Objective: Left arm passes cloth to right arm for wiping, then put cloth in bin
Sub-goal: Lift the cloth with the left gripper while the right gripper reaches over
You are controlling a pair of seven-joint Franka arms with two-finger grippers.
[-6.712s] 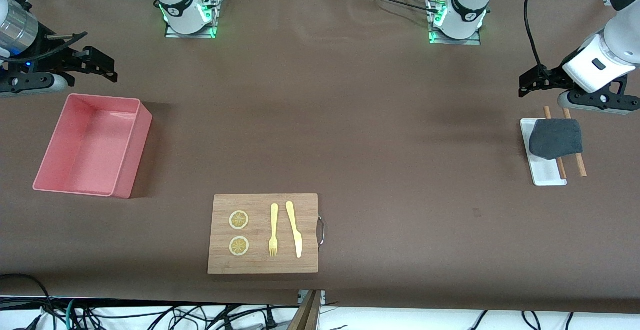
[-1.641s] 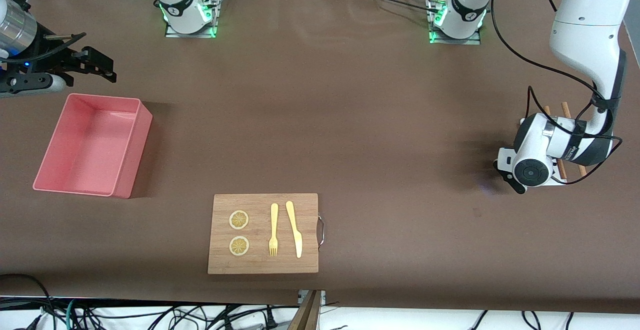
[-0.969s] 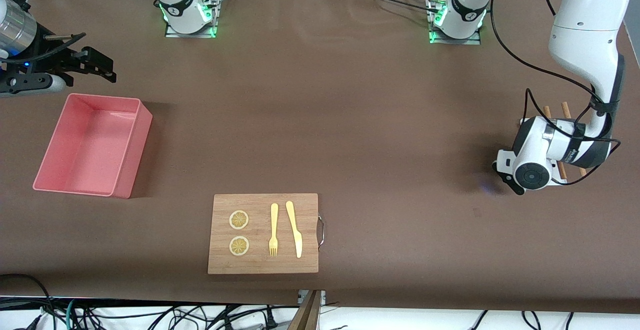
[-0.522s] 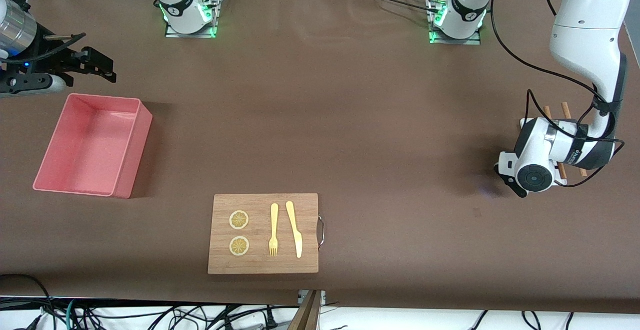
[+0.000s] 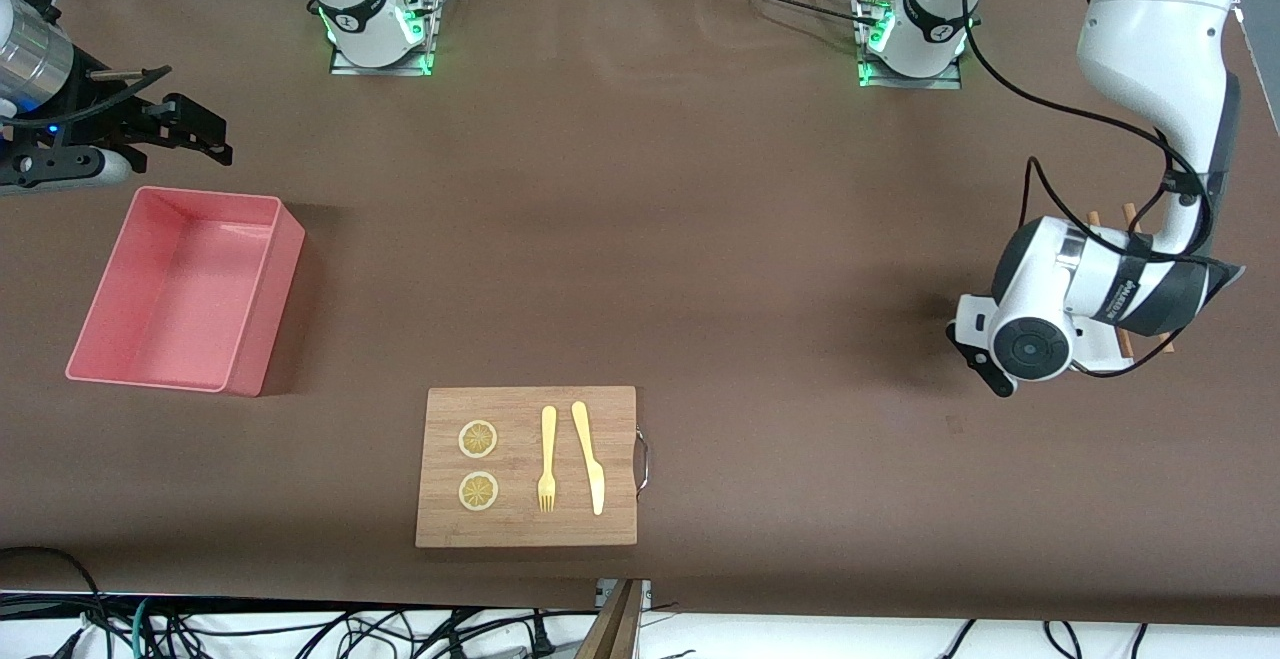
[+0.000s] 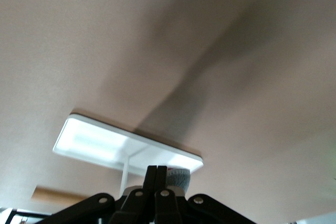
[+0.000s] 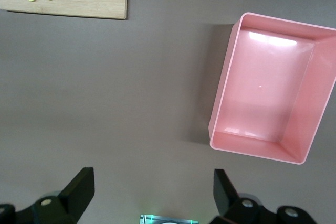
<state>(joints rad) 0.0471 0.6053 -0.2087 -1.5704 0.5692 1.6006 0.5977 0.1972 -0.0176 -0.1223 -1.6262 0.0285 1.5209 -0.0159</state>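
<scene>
Charcoal-grey soft cloth (image 6: pixel 178 178) is pinched in the clenched fingers (image 6: pixel 151 181) of the left arm's flat black gripper (image 6: pixel 156 182), over the small flat white tray (image 6: pixel 89 142). Right arm's black claw-fingered gripper (image 7: pixel 152 192) waits released, above the brown counter (image 5: pixel 640 239) by the pink rectangular plastic bin (image 5: pixel 185 289).

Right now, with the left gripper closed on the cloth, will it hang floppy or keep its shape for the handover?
Probably floppy: only a bunched grey edge of the cloth shows beside the shut left gripper, above the white tray. Likely light too, since a fingertip pinch seems to hold it. Its fuzzy texture suggests little slipping.
</scene>
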